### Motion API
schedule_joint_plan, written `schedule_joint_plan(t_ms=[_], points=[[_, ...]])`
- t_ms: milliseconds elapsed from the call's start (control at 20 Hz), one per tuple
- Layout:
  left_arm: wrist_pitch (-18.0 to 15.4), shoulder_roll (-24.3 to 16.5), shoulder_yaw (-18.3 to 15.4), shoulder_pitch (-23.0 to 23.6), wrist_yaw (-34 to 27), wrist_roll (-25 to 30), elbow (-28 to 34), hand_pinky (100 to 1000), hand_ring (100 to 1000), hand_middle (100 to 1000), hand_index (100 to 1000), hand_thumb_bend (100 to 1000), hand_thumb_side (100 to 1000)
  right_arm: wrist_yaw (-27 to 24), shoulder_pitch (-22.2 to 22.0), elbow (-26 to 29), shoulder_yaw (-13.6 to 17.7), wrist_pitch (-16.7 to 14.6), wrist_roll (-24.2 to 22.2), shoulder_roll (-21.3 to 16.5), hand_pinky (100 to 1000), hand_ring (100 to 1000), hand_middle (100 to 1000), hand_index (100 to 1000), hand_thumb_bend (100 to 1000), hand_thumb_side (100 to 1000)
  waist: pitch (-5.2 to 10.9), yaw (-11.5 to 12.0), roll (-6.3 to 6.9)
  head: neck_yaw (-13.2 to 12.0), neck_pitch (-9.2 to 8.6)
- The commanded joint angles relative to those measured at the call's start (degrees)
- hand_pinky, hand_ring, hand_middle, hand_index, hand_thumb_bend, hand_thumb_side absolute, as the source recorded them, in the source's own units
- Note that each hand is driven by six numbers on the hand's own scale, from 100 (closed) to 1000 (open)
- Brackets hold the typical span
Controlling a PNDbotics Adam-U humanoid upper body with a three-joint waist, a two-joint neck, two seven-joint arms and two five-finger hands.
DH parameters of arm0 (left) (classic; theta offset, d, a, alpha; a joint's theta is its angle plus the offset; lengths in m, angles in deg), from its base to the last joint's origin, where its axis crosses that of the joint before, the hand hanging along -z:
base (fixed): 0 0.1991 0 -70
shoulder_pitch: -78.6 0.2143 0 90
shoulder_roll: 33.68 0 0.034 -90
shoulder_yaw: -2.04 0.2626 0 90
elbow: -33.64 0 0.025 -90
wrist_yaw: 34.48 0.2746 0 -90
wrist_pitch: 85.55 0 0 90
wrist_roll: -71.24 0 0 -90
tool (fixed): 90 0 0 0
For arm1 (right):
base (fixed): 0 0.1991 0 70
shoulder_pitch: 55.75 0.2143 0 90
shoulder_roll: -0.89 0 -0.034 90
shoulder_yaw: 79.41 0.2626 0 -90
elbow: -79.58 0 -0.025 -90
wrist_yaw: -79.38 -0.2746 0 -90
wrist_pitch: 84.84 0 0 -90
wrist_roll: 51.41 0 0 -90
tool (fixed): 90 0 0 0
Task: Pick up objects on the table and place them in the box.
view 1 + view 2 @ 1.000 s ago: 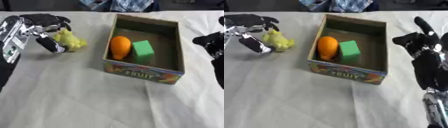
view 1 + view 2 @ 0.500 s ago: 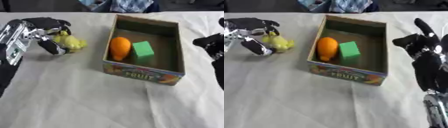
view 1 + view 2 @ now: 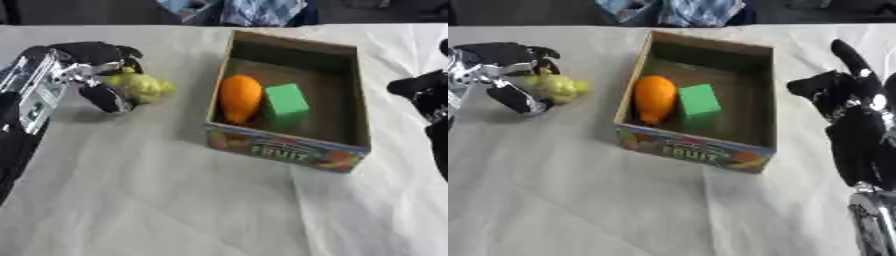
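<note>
A lumpy yellow fruit point(image 3: 140, 86) lies on the white cloth left of the box. My left hand point(image 3: 92, 60) comes in from the left and curls round it, fingers over its top and thumb point(image 3: 105, 98) below it. The cardboard fruit box point(image 3: 289, 150) stands open in the middle, holding an orange fruit point(image 3: 240, 97) and a green block point(image 3: 286, 102) side by side. At the right edge my right hand point(image 3: 842, 90) hangs apart from the box, fingers relaxed and pointing up.
The white cloth point(image 3: 157, 200) covers the whole table. A person in a checked garment point(image 3: 262, 10) shows at the far edge, touching nothing. The box's tall walls stand between the yellow fruit and the box floor.
My left hand has drawn in a little closer round the yellow fruit. The box, its contents and my right hand stay where they were.
</note>
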State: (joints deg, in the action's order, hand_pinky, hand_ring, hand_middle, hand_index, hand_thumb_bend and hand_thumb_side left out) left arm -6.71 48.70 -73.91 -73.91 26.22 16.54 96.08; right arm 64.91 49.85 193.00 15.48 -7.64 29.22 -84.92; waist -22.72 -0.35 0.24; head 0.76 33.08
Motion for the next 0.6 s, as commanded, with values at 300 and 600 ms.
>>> schedule_joint_plan(t_ms=[300,600], points=[[1.65,-0.37,-1.12,-0.55,1.7,-4.51,-0.78,532,721,1000,790,167,366,0.46,0.3,1.17,-0.01,0.11,-0.53,-0.07,801,713,570,984,364,1000,0.92,-0.09,-0.1,-0.06,-0.79],[2.81,-0.19,-0.87,-0.41,2.18,-7.33,-1.33,465,656,1000,746,100,295,0.43,0.23,1.17,0.01,0.11,-0.63,-0.02,801,713,569,984,366,1000,0.95,-0.13,-0.15,0.0,-0.63]])
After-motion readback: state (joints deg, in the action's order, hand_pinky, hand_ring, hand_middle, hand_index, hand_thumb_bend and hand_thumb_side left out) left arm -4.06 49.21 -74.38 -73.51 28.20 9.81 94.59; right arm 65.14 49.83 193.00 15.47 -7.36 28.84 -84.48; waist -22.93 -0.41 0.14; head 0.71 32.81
